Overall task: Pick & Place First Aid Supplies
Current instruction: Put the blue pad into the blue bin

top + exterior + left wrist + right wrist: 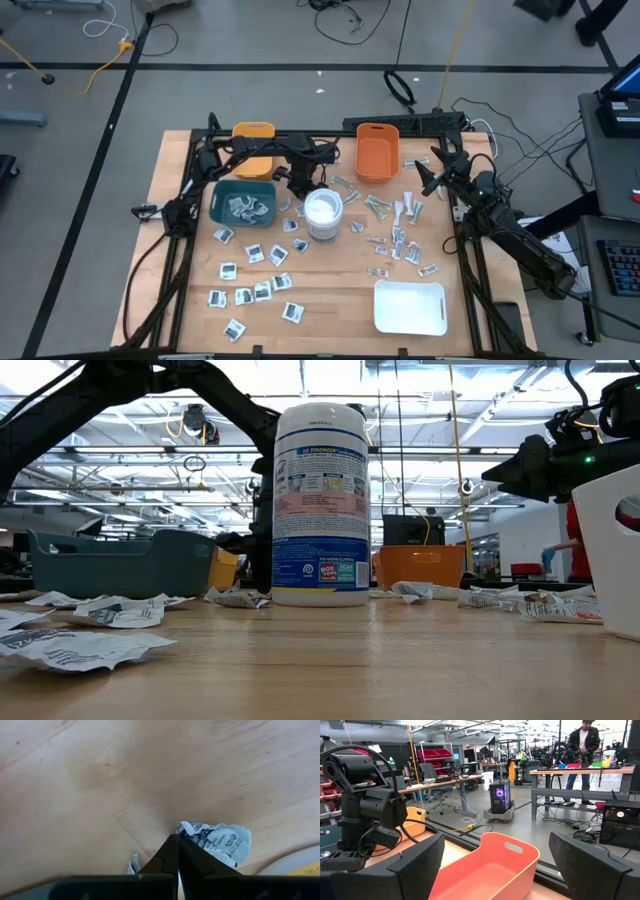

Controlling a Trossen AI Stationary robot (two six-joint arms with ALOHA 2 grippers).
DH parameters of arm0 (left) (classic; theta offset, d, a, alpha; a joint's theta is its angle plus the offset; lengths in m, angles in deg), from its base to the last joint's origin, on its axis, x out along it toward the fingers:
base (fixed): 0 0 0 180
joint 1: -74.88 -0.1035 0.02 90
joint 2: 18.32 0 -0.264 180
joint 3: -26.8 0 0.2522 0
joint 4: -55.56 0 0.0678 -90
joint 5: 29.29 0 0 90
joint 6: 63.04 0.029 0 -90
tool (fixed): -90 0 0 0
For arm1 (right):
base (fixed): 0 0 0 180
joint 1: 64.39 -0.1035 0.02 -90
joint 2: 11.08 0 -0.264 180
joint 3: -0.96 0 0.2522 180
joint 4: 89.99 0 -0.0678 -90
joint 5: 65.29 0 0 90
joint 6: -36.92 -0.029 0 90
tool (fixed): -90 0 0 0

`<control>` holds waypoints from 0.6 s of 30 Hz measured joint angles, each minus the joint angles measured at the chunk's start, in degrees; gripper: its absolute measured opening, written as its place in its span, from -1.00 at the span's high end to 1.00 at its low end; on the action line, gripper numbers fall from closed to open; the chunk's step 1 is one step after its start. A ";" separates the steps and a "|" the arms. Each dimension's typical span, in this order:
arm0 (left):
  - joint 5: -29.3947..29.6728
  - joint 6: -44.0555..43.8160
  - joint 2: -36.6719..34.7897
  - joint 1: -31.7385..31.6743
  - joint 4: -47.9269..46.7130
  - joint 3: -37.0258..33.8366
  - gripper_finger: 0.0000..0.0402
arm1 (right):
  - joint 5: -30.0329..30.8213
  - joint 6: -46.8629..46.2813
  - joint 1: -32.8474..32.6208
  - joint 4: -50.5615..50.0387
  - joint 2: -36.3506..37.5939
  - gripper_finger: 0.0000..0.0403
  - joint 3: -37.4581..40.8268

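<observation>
Many small first aid packets (250,272) lie scattered flat on the wooden table (330,330), and a few lie in the teal bin (243,203). My left gripper (176,840) points down at the table just left of a white canister (323,213), shut on a crumpled white-and-blue packet (220,844). My right gripper (492,865) stands open and level at the far right (425,176), with nothing between its fingers; it faces the orange bin (490,870). My left gripper pinches the crumpled packet by its edge (186,832) between the two fingertips, coming from above and pointing steeply down. Most of the packet spreads to one side of the fingers and rests on the table. A small white scrap (132,865) shows on the other side.
A yellow bin (254,150) and the orange bin (376,152) stand at the far edge. A white tray (410,307) sits near the front right. The canister (320,505) stands upright mid-table close to the left gripper. Bare wood lies at the front centre.
</observation>
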 joint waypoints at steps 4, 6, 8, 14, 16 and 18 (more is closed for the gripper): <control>0.06 0.71 0.00 -0.69 -1.17 0.46 0.99 | 0.00 -0.01 -0.02 0.01 0.00 -0.77 0.00; 1.08 0.76 0.00 -0.94 -2.15 1.22 0.99 | 0.00 -0.01 0.00 0.00 -0.01 -0.77 0.00; 1.83 0.80 0.00 -1.07 -2.83 1.93 0.99 | 0.00 0.01 -0.02 0.00 0.00 -0.77 0.00; 1.25 1.96 -0.80 -0.90 -3.59 2.53 0.99 | 0.00 0.01 -0.02 0.00 0.00 -0.77 0.00; 1.24 2.03 -1.03 -1.18 -3.72 3.14 0.99 | -0.02 0.01 -0.01 0.00 0.00 -0.77 0.00; 1.34 2.22 -0.90 -1.46 -3.78 3.41 0.99 | 0.00 -0.01 -0.01 0.00 -0.01 -0.77 0.00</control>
